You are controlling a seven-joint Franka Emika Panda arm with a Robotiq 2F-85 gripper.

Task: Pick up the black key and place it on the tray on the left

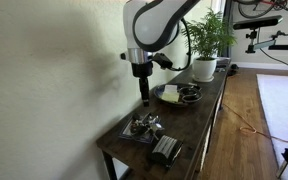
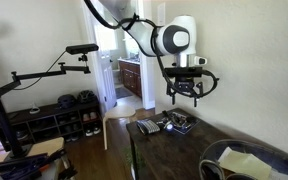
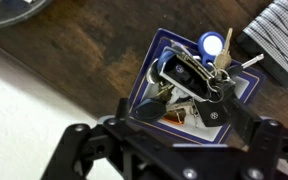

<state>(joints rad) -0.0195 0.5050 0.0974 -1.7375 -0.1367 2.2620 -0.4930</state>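
A bunch of keys lies on the flat rectangular tray (image 3: 149,68) with a dark blue rim. Among them is the black key (image 3: 213,114), a fob with a round logo, at the tray's near corner. The tray and keys show in both exterior views (image 1: 144,130) (image 2: 170,126). My gripper (image 3: 184,126) hangs above the tray with its fingers spread on either side of the keys. It is open and empty. It is well above the table in both exterior views (image 1: 144,96) (image 2: 184,100).
A black ridged box (image 1: 166,150) (image 3: 279,40) sits beside the tray near the table's end. A round dark dish (image 1: 179,95) (image 2: 246,160) with small items and a potted plant (image 1: 204,55) stand further along. A wall runs along the table's side.
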